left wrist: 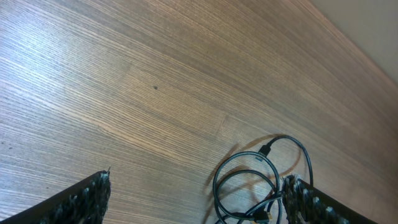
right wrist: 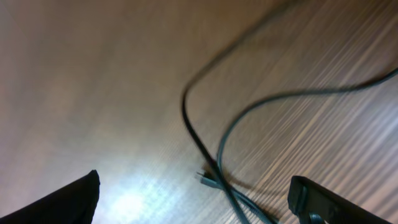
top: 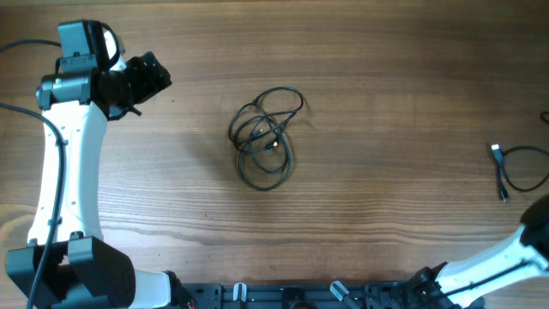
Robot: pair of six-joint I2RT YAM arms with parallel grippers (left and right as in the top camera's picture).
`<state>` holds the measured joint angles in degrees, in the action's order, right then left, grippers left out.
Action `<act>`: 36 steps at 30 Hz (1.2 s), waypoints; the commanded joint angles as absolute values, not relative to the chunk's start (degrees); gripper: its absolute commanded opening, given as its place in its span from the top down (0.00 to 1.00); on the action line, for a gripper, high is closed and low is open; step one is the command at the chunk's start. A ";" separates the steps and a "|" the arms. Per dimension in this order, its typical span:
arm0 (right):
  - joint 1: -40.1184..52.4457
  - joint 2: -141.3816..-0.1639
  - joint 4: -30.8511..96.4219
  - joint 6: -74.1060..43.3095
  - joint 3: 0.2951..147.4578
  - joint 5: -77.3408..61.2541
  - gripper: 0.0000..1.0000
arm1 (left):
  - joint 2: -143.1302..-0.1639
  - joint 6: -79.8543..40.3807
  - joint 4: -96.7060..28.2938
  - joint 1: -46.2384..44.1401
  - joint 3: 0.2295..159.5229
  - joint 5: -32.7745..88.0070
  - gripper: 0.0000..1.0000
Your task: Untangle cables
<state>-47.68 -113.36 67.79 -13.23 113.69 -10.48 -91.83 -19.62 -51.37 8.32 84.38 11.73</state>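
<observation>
Left hand (left wrist: pixel 198 182) and right hand (right wrist: pixel 194 180) gape; one knotted bundle (top: pixel 266 137), one separate cable (top: pixel 525 168).

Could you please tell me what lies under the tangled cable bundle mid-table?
Through the loops of the cable bundle only the wooden table shows; where strands cross, lower ones are hidden.

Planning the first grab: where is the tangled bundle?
Overhead, the bundle lies mid-table, right of the left gripper, far from the loose cable at the right edge.

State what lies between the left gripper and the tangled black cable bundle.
Only bare wooden tabletop, seen overhead, separates left gripper from tangled black cable bundle.
</observation>
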 commanded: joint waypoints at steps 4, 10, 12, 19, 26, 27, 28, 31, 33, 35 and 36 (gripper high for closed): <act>-47.62 -88.03 62.19 -11.73 114.54 -19.40 0.00 | -91.85 -19.94 -51.22 8.49 84.38 10.85 0.10; -34.89 -85.30 67.00 -2.76 113.75 -42.06 0.00 | -91.85 -19.94 -51.27 8.47 84.38 13.50 0.10; -26.04 -86.48 68.36 0.14 112.71 -42.02 0.03 | -91.85 -19.97 -51.27 8.47 84.36 15.33 0.11; 0.05 -95.85 65.95 -16.73 104.64 -30.39 0.19 | -91.85 -19.97 -51.05 8.47 84.33 18.61 0.10; 19.92 -108.99 43.40 -40.01 88.16 -29.56 0.49 | -91.85 -19.94 -51.07 8.47 84.33 18.61 0.09; 21.52 -110.52 41.91 -41.58 87.00 -29.56 0.49 | -91.85 -19.94 -51.07 8.47 84.33 18.59 0.09; 23.07 -112.18 41.12 -41.82 86.39 -29.54 0.49 | -91.85 -19.94 -51.05 8.49 84.33 18.59 0.09; 24.95 -113.80 41.12 -41.47 85.60 -28.21 0.50 | -91.85 -19.94 -51.11 8.47 84.33 18.61 0.09; 25.71 -114.30 40.49 -41.34 84.68 -27.33 0.50 | -91.85 -19.94 -51.27 8.49 84.33 18.59 0.09; 26.87 -115.07 37.45 -41.60 82.89 -24.08 0.50 | -91.85 -19.94 -51.27 8.47 84.33 18.61 0.09; 27.16 -115.28 35.05 -41.80 81.89 -23.90 0.51 | -91.85 -19.94 -51.27 8.47 84.33 18.61 0.09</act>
